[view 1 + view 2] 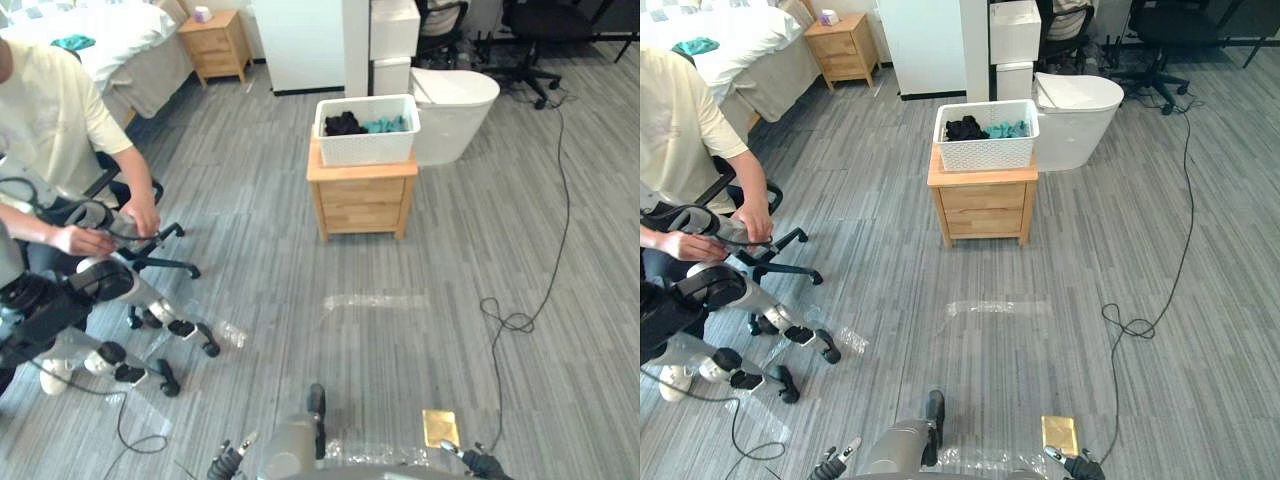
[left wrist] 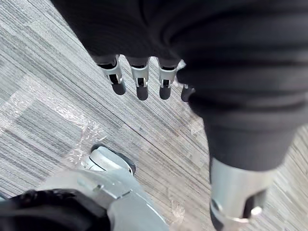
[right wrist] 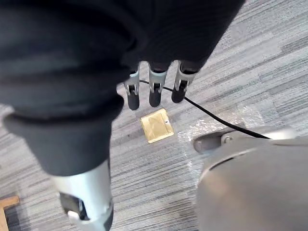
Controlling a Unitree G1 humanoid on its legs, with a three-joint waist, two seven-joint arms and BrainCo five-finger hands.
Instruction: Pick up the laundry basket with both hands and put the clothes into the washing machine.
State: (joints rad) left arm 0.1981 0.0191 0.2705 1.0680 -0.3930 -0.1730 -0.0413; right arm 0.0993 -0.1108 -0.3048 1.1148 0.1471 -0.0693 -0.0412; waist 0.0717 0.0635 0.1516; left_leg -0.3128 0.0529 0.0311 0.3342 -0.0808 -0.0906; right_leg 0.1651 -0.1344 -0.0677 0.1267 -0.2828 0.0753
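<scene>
The white laundry basket [image 1: 367, 148] is sitting, clothes [image 1: 345, 124] inside, on a wooden nightstand [image 1: 362, 195] at the far centre, untouched. The left hand [image 2: 139, 84] and right hand [image 3: 154, 89] are hanging near, fingers straight and empty. The approach is apparently only beginning, calling for closing in before gripping both sides.

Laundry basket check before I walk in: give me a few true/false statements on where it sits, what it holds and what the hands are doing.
1. The laundry basket sits on top of a wooden cabinet. True.
2. The basket is empty. False: dark clothes and teal clothes lie inside it.
3. The basket is already being held. False: the left hand and the right hand hang open above the floor, well short of it.
4. A person is seated off to the robot's left. True.
</scene>
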